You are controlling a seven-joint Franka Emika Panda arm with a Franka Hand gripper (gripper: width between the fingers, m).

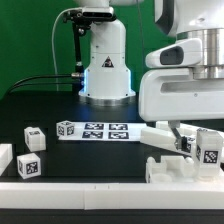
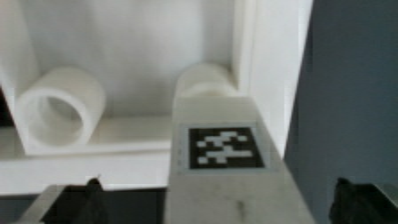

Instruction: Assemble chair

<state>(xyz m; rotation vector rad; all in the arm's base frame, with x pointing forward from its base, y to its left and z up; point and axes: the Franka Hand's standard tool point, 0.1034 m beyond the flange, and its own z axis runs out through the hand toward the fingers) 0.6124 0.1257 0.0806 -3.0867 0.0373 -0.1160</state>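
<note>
The fingers [image 2: 71, 206] of the gripper [image 2: 217, 204] stand spread wide, one on each side of a tagged bar [image 2: 224, 150]. A dark gap shows on both sides, so nothing is pinched. Straddling the bar like this suits either closing on it or lifting clear; I cannot tell which is meant. The bar runs away from the fingers and meets a white panel [image 2: 169, 35]. An empty round socket lies just beside the bar on the same panel. These look like parts set together for joining, though whether they are seated is hidden.

In the exterior view the half-built chair [image 1: 178, 150] lies at about four o'clock, under the arm's big white hand and near the front edge of the table [image 1: 100, 160] — little room toward six o'clock. Bare black surface opens toward nine o'clock, as far as one loose tagged part [image 1: 33, 137] and a second loose part [image 1: 28, 166] around eight o'clock. The marker board [image 1: 105, 131] sits near the centre, with a small tagged cube [image 1: 67, 128] at its nine o'clock end — any sweep that way would want height.
</note>
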